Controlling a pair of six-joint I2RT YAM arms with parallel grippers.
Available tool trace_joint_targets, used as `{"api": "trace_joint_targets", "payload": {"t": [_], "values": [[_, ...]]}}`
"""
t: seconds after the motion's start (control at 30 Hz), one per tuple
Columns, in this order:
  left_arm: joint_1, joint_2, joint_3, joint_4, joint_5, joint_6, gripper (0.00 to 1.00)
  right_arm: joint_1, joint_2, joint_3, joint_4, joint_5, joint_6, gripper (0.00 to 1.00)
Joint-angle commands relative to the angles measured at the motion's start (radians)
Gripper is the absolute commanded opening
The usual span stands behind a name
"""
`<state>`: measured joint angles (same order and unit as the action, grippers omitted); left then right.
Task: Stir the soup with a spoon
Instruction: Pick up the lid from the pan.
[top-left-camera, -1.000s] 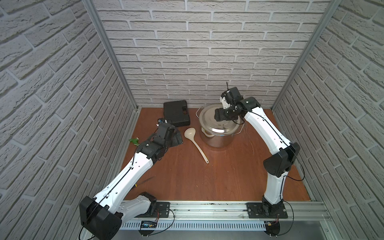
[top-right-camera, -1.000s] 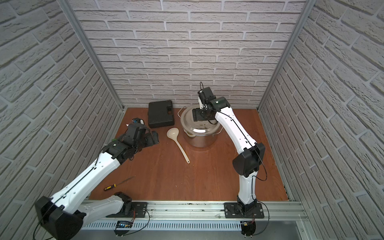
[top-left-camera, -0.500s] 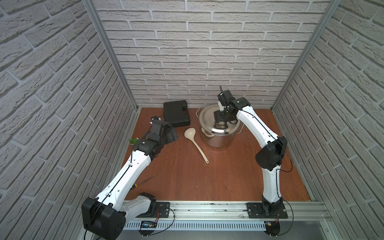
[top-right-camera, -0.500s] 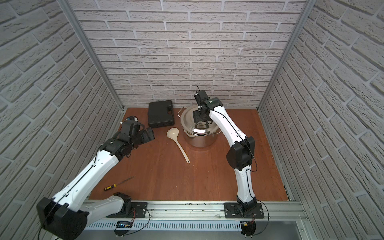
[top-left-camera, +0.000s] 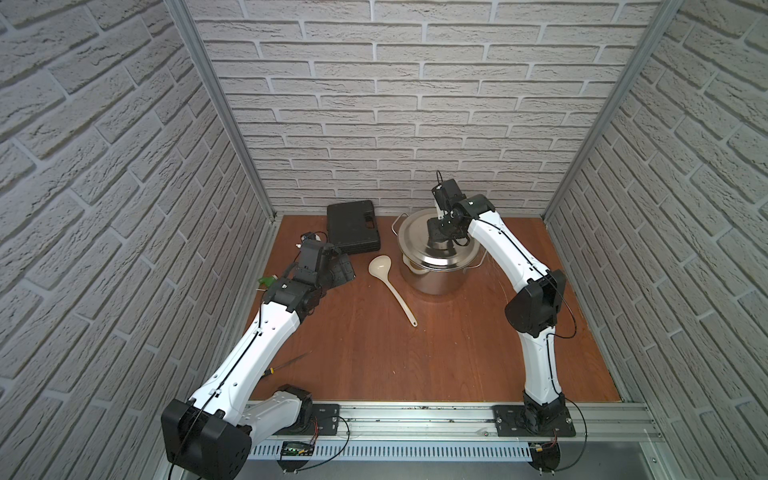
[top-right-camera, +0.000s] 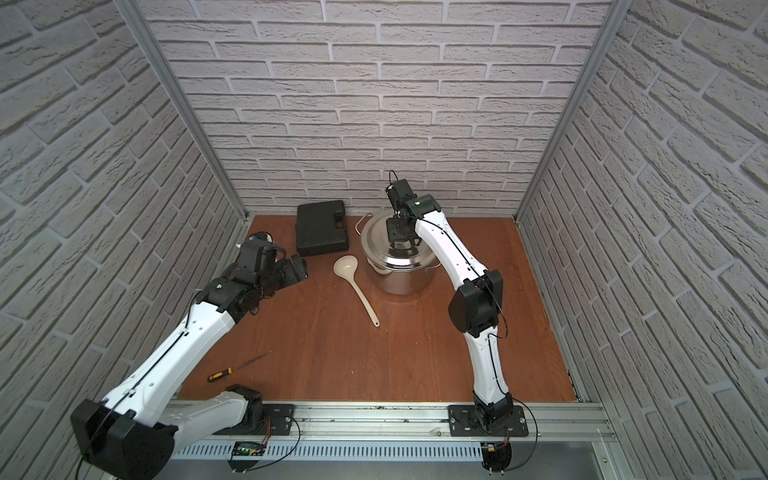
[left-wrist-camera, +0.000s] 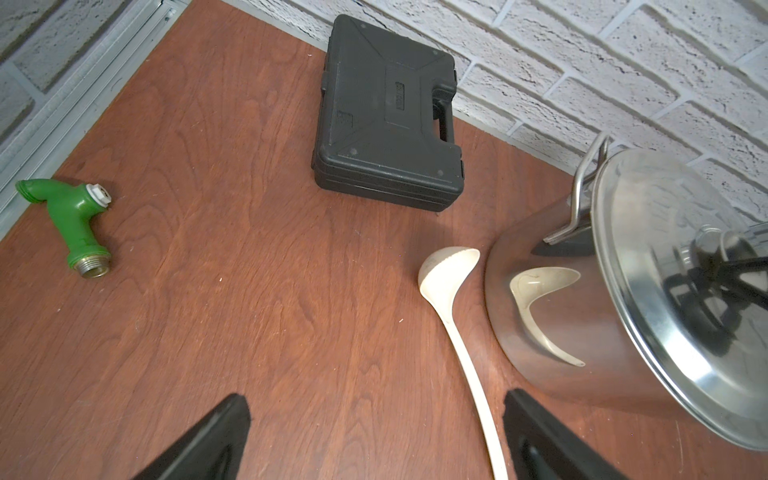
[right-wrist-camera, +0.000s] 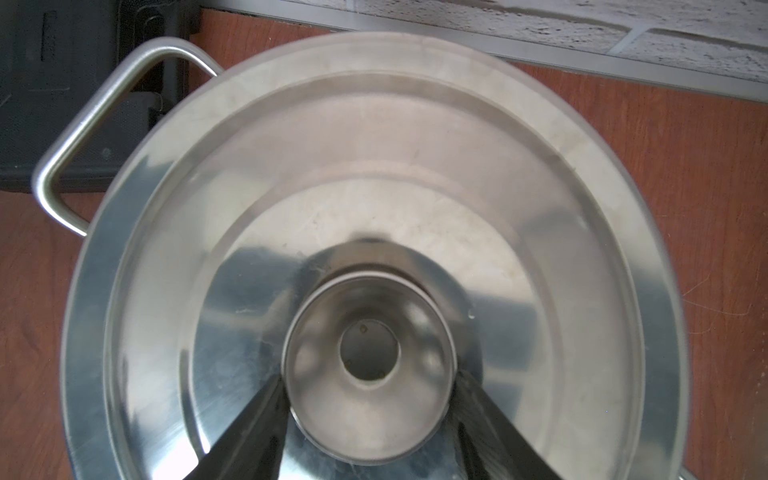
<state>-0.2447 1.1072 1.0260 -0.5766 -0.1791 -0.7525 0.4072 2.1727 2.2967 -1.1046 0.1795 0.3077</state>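
The cream spoon (top-left-camera: 390, 286) lies flat on the worktop (top-left-camera: 415, 365), just left of the steel pot (top-left-camera: 436, 279) and a little to the right of the left gripper (top-left-camera: 338, 272). That gripper's fingers are wide apart, and its arm reaches low from the near left. The right arm bends over the pot. The right gripper (top-left-camera: 441, 241) points down, with its fingers pressed on both sides of the knob (right-wrist-camera: 370, 353) of the lid (top-left-camera: 413, 239).

**Brick on 3 sides, wood underfoot**

You face a cell of 3 white brick-pattern walls (top-left-camera: 395, 104). 2 grey metal posts (top-left-camera: 224, 124) run up the back corners. The floor (top-left-camera: 415, 353) is reddish-brown wood-grain board, evenly lit, shadows soft. A slotted aluminium rail (top-left-camera: 415, 415) edges its near side.
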Motion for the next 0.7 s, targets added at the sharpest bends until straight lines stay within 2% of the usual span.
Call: {"api": "trace_joint_targets", "payload": {"t": [0.0,0.17,0.23,0.27,0.37,0.67], "values": [[0.006,-0.018,-0.006,0.013,0.004,0.008,0.98,0.004,0.034,0.029,0.037,0.009,0.02,0.6],[0.006,-0.012,-0.006,0.017,0.012,0.006,0.98,0.005,0.044,0.029,0.045,0.002,0.02,0.54],[0.007,-0.008,-0.004,0.017,0.015,0.004,0.98,0.004,0.045,0.029,0.053,0.0,0.016,0.45],[0.006,-0.006,-0.004,0.018,0.015,0.004,0.98,0.005,0.043,0.029,0.055,-0.002,0.016,0.47],[0.006,-0.001,-0.004,0.02,0.021,0.0,0.98,0.005,0.038,0.029,0.064,0.001,0.022,0.64],[0.007,-0.019,-0.022,0.015,0.021,-0.02,0.98,0.005,0.047,0.03,0.084,0.018,0.015,0.67]]}}
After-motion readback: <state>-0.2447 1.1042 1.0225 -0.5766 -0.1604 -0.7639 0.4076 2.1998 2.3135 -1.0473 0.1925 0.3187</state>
